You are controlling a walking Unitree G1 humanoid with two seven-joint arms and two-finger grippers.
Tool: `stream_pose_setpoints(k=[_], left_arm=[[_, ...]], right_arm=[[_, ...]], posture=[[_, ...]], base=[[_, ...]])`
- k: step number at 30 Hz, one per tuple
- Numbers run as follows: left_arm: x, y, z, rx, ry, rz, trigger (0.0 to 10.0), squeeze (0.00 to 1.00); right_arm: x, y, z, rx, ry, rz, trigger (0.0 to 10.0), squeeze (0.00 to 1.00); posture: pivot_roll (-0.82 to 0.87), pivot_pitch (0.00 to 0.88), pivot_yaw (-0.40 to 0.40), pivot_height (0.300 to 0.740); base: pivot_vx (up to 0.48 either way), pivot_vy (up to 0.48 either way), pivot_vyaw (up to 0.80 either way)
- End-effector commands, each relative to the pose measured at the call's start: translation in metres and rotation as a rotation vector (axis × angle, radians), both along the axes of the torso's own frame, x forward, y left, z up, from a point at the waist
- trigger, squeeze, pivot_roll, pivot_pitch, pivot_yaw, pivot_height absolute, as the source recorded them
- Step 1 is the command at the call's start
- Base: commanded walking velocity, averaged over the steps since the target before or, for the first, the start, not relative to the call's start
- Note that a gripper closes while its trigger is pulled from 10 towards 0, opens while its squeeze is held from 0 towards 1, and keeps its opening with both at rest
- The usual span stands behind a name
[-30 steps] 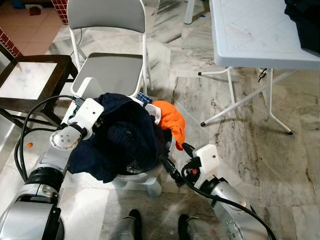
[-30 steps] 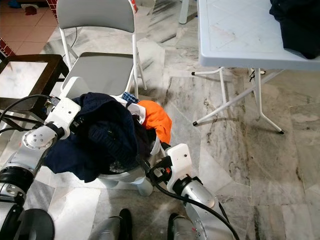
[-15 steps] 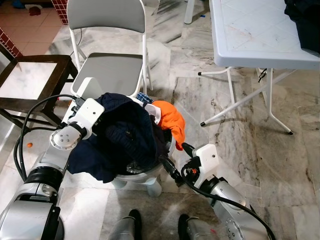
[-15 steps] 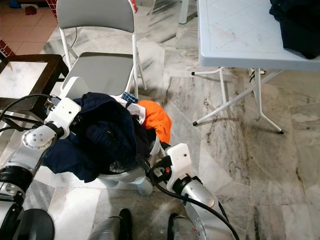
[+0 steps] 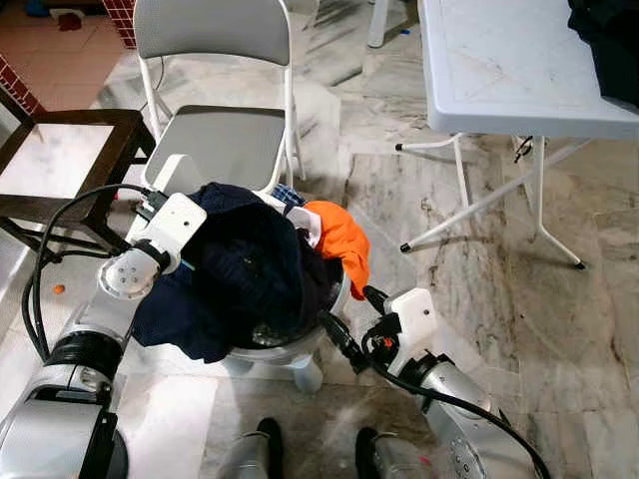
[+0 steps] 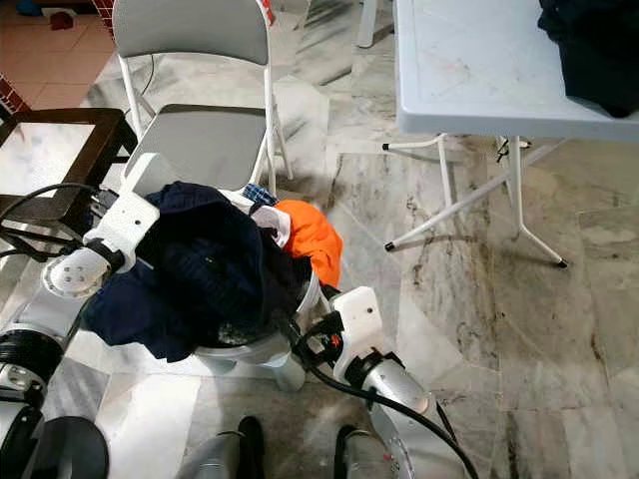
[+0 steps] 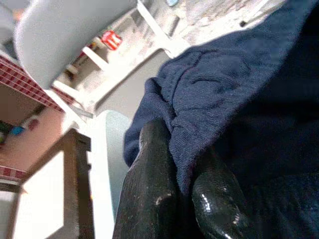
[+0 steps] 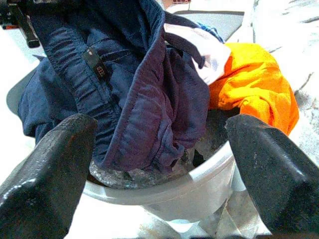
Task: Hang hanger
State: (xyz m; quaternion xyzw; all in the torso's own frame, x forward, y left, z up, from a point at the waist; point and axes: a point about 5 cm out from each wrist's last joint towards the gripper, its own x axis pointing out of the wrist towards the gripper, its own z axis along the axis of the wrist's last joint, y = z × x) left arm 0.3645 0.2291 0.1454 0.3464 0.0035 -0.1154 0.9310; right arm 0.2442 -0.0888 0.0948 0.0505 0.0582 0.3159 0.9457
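Observation:
A navy garment (image 5: 245,274) is heaped over a white laundry basket (image 5: 292,350) on the floor in front of me. My left gripper (image 7: 182,162) is shut on a fold of that navy cloth at the heap's left side, its fingers (image 7: 149,189) partly buried in it. An orange garment (image 5: 339,238) hangs over the basket's right rim, with a white cloth (image 5: 306,222) beside it. My right gripper (image 5: 355,319) stands open just outside the basket's near right rim (image 8: 199,174), holding nothing.
A grey folding chair (image 5: 215,140) stands right behind the basket. A dark wooden side table (image 5: 60,160) is on the left. A white folding table (image 5: 499,70) at the right carries dark clothes (image 5: 609,40). The marble floor (image 5: 479,269) lies between.
My left gripper has shifted slightly up and left with the navy cloth, drawing its folds that way. The right arm has hardly moved.

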Motion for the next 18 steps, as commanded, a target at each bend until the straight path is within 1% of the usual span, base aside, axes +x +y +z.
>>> stream_pose_setpoints(k=[1, 2, 3, 4, 5, 6, 7, 8, 9, 10, 11, 12, 13, 14, 15, 16, 18], left_arm=[[0.0, 0.008, 0.013, 0.06, -0.077, 0.027, 0.0, 0.0], [-0.001, 0.008, 0.016, 0.088, -0.114, 0.043, 0.0, 0.0], [-0.001, 0.008, 0.016, 0.088, -0.114, 0.043, 0.0, 0.0], [-0.002, 0.006, 0.017, 0.108, -0.145, 0.055, 0.0, 0.0], [-0.002, 0.006, 0.017, 0.108, -0.145, 0.055, 0.0, 0.0], [-0.004, 0.005, 0.015, 0.122, -0.166, 0.067, 0.0, 0.0], [-0.006, 0.001, 0.01, 0.134, -0.172, 0.066, 0.2, 0.0], [-0.009, -0.002, 0.007, 0.151, -0.182, 0.059, 0.0, 0.0], [-0.009, -0.002, 0.007, 0.151, -0.182, 0.059, 0.0, 0.0], [-0.012, -0.01, 0.007, 0.191, -0.235, 0.042, 0.0, 0.0], [-0.012, -0.01, 0.007, 0.191, -0.235, 0.042, 0.0, 0.0], [-0.013, -0.014, 0.007, 0.199, -0.26, 0.038, 4.4, 0.0], [-0.014, -0.018, 0.007, 0.2, -0.269, 0.035, 7.2, 0.0], [-0.015, -0.021, -0.002, 0.208, -0.24, 0.037, 10.0, 0.0], [-0.015, -0.021, -0.002, 0.208, -0.24, 0.037, 10.0, 0.0], [-0.016, -0.022, -0.01, 0.218, -0.213, 0.055, 10.0, 0.0], [-0.017, -0.022, -0.014, 0.21, -0.199, 0.059, 10.0, 0.0]], right_arm=[[-0.002, 0.002, -0.004, -0.001, 0.013, 0.006, 10.0, 0.0], [-0.003, 0.002, -0.004, 0.0, 0.015, 0.006, 10.0, 0.0], [-0.003, 0.002, -0.004, 0.0, 0.015, 0.006, 10.0, 0.0], [-0.003, 0.002, -0.004, 0.001, 0.016, 0.005, 10.0, 0.0], [-0.003, 0.002, -0.004, 0.001, 0.016, 0.005, 10.0, 0.0], [-0.003, 0.003, -0.005, 0.002, 0.017, 0.006, 10.0, 0.0], [-0.003, 0.003, -0.005, 0.002, 0.017, 0.007, 10.0, 0.0], [-0.003, 0.003, -0.005, 0.001, 0.017, 0.008, 10.0, 0.0], [-0.003, 0.003, -0.005, 0.001, 0.017, 0.008, 10.0, 0.0], [-0.003, 0.003, -0.005, -0.001, 0.016, 0.012, 10.0, 0.0], [-0.003, 0.003, -0.005, -0.001, 0.016, 0.012, 10.0, 0.0], [-0.003, 0.003, -0.005, -0.002, 0.017, 0.016, 10.0, 0.0], [-0.002, 0.003, -0.005, -0.004, 0.018, 0.019, 10.0, 0.0], [-0.002, 0.004, -0.005, -0.007, 0.018, 0.024, 10.0, 0.0], [-0.002, 0.004, -0.005, -0.007, 0.018, 0.024, 10.0, 0.0], [-0.002, 0.004, -0.005, -0.009, 0.017, 0.027, 10.0, 0.0], [-0.002, 0.004, -0.005, -0.012, 0.016, 0.028, 10.0, 0.0]], posture=[[-0.04, 0.245, 0.049, 0.74], [-0.04, 0.245, 0.049, 0.74], [-0.04, 0.245, 0.049, 0.74], [-0.04, 0.247, 0.052, 0.74], [-0.04, 0.247, 0.052, 0.74], [-0.04, 0.247, 0.052, 0.74], [-0.04, 0.247, 0.049, 0.74], [-0.04, 0.247, 0.049, 0.74], [-0.04, 0.247, 0.049, 0.74], [-0.04, 0.247, 0.049, 0.74], [-0.04, 0.247, 0.049, 0.74], [-0.04, 0.247, 0.049, 0.74], [-0.04, 0.247, 0.049, 0.74], [-0.03, 0.245, 0.04, 0.74], [-0.03, 0.245, 0.04, 0.74], [-0.04, 0.244, 0.038, 0.74], [-0.04, 0.243, 0.037, 0.74]], base=[[0.0, 0.0, 0.0], [0.0, 0.0, 0.0], [0.0, 0.0, 0.0], [0.0, 0.0, 0.0], [0.0, 0.0, 0.0], [0.0, 0.0, 0.0], [0.0, 0.0, 0.0], [0.0, 0.0, 0.0], [0.0, 0.0, 0.0], [0.0, 0.0, 0.0], [0.0, 0.0, 0.0], [0.0, 0.0, 0.0], [0.0, 0.0, 0.0], [0.0, 0.0, 0.0], [0.0, 0.0, 0.0], [0.0, 0.0, 0.0], [0.0, 0.0, 0.0]])
